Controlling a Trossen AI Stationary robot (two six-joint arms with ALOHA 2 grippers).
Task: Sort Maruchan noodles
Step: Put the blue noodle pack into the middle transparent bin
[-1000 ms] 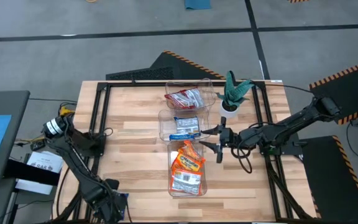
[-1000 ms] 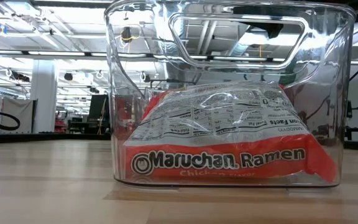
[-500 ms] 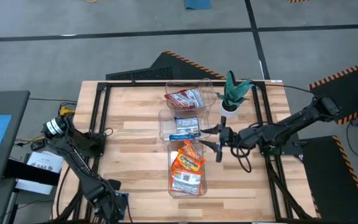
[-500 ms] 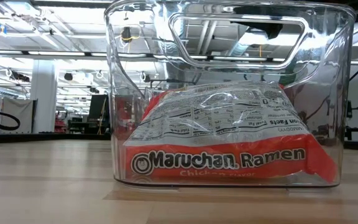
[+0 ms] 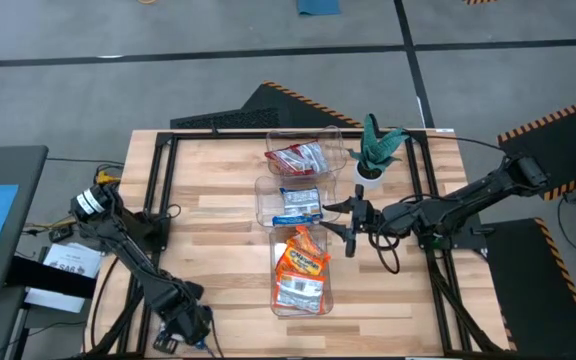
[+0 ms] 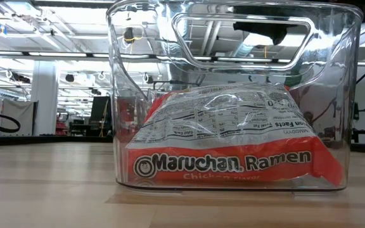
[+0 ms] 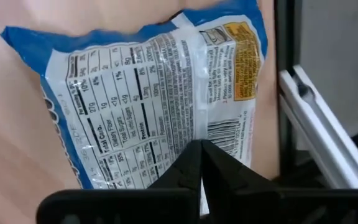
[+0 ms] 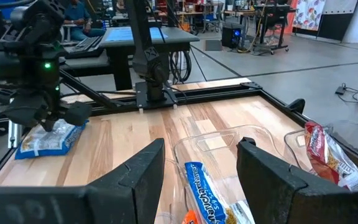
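The left tool (image 7: 201,163) is clenched on the edge of a blue-and-white crinkly plastic noodle packet (image 7: 160,99), which lies flat on the pale wooden bench (image 5: 218,260), well apart from the middle clear plastic bin (image 5: 290,203) and near the bench's front left corner. Pinching the edge probably lets it lift the flat packet. The right tool (image 5: 348,222), fingers spread and empty, waits just beside that middle bin, seemingly clear of the drop. That bin already holds a blue packet (image 8: 205,194), the likely destination.

Left tool (image 7: 201,163) closed, right tool (image 8: 201,171) spread
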